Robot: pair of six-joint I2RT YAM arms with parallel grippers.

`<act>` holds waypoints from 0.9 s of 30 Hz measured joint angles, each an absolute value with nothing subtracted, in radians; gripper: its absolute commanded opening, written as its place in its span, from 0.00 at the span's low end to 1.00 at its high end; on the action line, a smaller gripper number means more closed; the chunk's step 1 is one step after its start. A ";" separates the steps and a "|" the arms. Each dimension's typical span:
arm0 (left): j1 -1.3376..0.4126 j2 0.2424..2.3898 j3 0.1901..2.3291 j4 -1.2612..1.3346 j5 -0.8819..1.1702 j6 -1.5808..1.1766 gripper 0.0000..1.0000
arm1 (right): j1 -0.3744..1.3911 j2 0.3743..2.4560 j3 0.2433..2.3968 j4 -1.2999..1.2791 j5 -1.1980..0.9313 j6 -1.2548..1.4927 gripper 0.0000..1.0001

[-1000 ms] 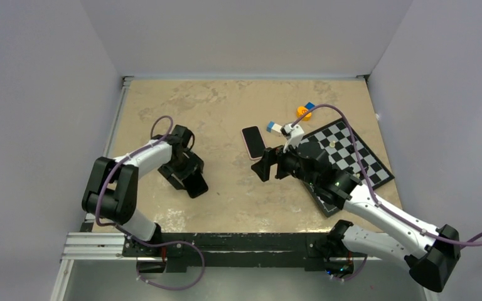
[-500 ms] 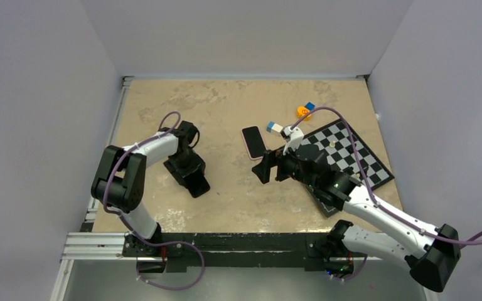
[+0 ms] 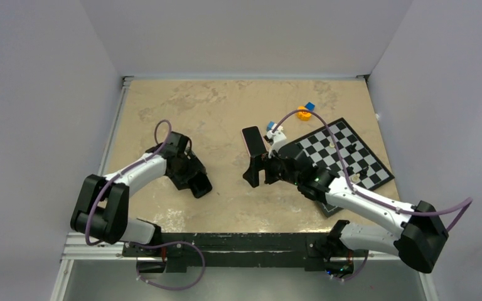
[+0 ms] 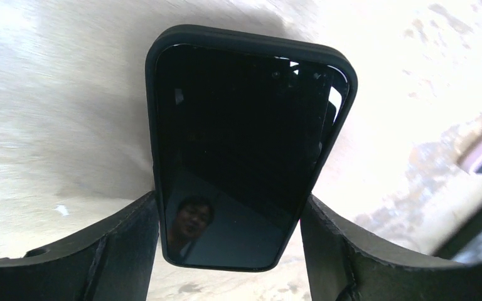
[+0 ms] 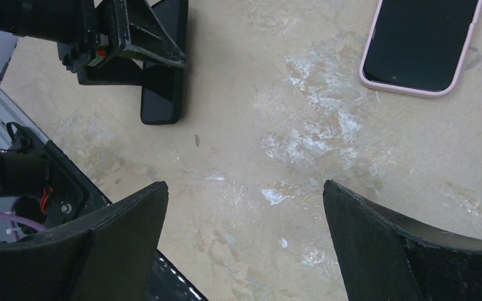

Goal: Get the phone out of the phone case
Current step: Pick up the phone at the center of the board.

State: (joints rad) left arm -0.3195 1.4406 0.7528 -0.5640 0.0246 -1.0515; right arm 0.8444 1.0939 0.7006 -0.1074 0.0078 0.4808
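Our right gripper (image 5: 245, 191) has swung left since the earlier frame and hangs spread wide above the mottled tan table (image 3: 219, 103), near a pink-cased phone (image 5: 422, 42). Our left gripper (image 4: 229, 207) clamps the black phone case (image 4: 251, 39), phone (image 4: 238, 157) inside, down on the table. Grey walls (image 3: 245, 31) enclose us, and a chessboard (image 3: 351, 153) lies to the right.

Our white-shelled left arm (image 3: 141, 169) and right arm (image 3: 367, 204) carry bulky black joint housings (image 3: 100, 212). A thin purple cable (image 3: 155, 130) loops along each, and our fingers (image 5: 100, 251) are matte black wedges.
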 measured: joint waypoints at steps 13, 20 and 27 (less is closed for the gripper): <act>-0.449 1.268 0.542 -0.282 0.289 -1.300 0.00 | 0.871 1.355 0.646 0.187 -0.160 0.627 0.95; -0.513 1.230 0.553 -0.228 0.288 -1.380 0.00 | 0.902 1.401 0.627 0.317 -0.183 0.676 0.82; -0.534 1.232 0.554 -0.205 0.281 -1.427 0.00 | 0.904 1.500 0.611 0.392 -0.208 0.715 0.57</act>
